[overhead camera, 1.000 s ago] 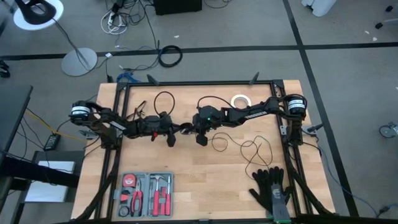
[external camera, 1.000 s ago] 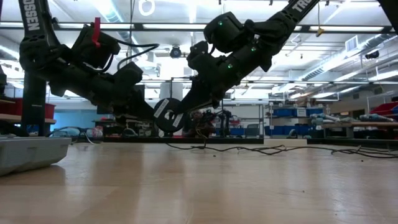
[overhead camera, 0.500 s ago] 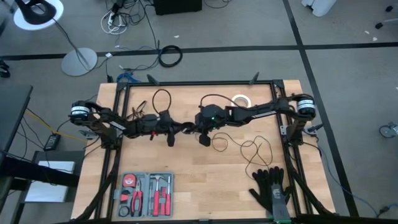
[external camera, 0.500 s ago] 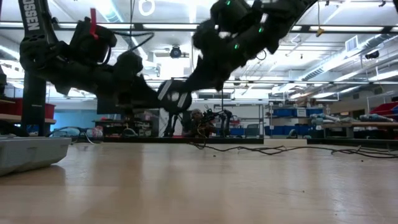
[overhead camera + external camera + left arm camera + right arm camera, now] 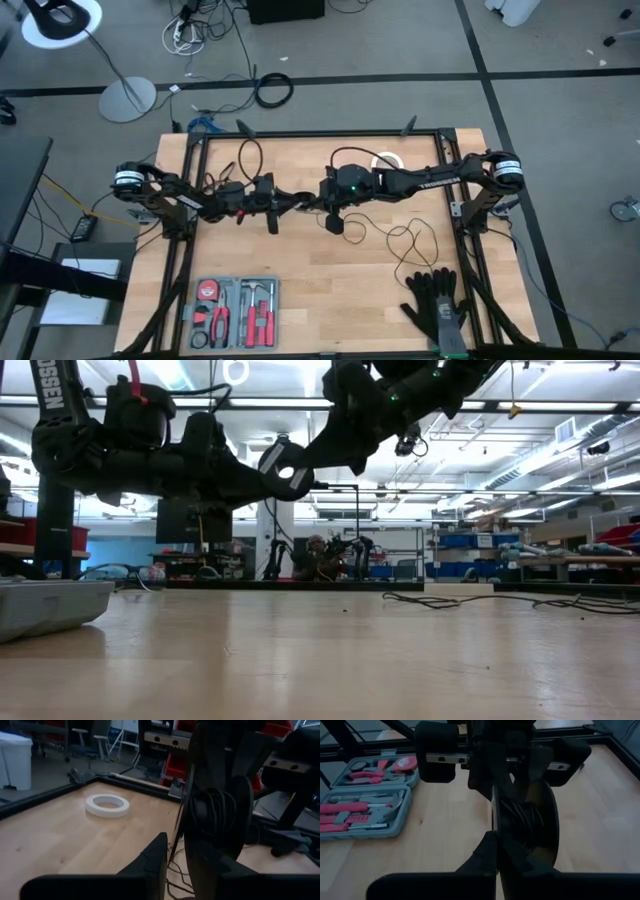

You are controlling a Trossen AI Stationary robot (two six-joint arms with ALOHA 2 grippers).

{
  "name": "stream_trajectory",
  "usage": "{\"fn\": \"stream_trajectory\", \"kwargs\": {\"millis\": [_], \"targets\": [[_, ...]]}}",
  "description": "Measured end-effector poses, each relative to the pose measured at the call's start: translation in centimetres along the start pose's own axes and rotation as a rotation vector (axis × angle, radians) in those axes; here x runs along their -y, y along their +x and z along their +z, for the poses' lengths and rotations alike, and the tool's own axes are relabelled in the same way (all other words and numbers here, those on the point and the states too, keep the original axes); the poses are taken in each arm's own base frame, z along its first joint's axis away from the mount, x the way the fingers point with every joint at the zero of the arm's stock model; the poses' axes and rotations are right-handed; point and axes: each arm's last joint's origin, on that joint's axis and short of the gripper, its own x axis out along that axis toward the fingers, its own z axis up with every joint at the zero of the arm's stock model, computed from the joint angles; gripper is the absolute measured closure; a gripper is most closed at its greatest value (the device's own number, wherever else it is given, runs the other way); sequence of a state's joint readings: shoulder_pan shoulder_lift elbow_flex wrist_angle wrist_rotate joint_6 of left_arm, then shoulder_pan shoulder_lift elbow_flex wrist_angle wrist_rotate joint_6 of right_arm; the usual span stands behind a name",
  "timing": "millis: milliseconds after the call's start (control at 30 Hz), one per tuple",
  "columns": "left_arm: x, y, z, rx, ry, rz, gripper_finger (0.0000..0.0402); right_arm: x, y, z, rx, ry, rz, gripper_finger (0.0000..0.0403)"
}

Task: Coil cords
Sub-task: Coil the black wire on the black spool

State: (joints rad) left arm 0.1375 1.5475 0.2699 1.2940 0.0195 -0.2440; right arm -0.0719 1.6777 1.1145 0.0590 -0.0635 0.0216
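Observation:
The small round black puck (image 5: 286, 470) hangs in the air over the table's middle. It stands on edge, with its flat faces toward the near and far edges. Black cord is wound between its two discs (image 5: 212, 812). The rest of the cord lies in loose loops on the wood (image 5: 405, 240) toward the right. My left gripper (image 5: 182, 850) reaches level from the left, its fingers a little apart on either side of one disc. My right gripper (image 5: 496, 845) comes slanting down from the right, shut on the puck (image 5: 527, 817). My left gripper's fingers straddle the edge of one disc (image 5: 188, 827), one finger (image 5: 157, 852) outside it and the other by the wound cord; I cannot tell whether they touch it. My right gripper pinches the rim of one disc (image 5: 493, 827) between its two fingers, slanting down from the table's right. The puck is on edge, lifted clear of the table.
A white tape ring (image 5: 388, 160) lies at the far right of the table. A grey tool case (image 5: 235, 312) sits at the near left and black gloves (image 5: 437, 308) at the near right. A black frame (image 5: 320, 134) borders the table.
Both grippers have gone up with the puck between them, and it now hangs well higher above the table. My left gripper has tipped from slanting down to level. The stretch of cord nearest the puck has been lifted off the wood.

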Motion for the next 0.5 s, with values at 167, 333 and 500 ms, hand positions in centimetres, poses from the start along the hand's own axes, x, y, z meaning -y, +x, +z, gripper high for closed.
{"fn": "stream_trajectory", "kwargs": {"millis": [167,333,500], "targets": [[0.13,-0.03,0.18,0.015,0.029,-0.036,0.0328,-0.04,-0.03,0.03,0.001,0.002,0.008,0.0403],[0.26,-0.04,0.14,0.003,0.036,-0.085,0.0332,-0.25,0.02,0.01,0.001,0.008,0.025,0.0403],[0.37,-0.05,0.13,-0.004,0.038,-0.123,0.0375,-0.59,0.07,-0.01,0.006,0.01,0.037,0.0402]]}}
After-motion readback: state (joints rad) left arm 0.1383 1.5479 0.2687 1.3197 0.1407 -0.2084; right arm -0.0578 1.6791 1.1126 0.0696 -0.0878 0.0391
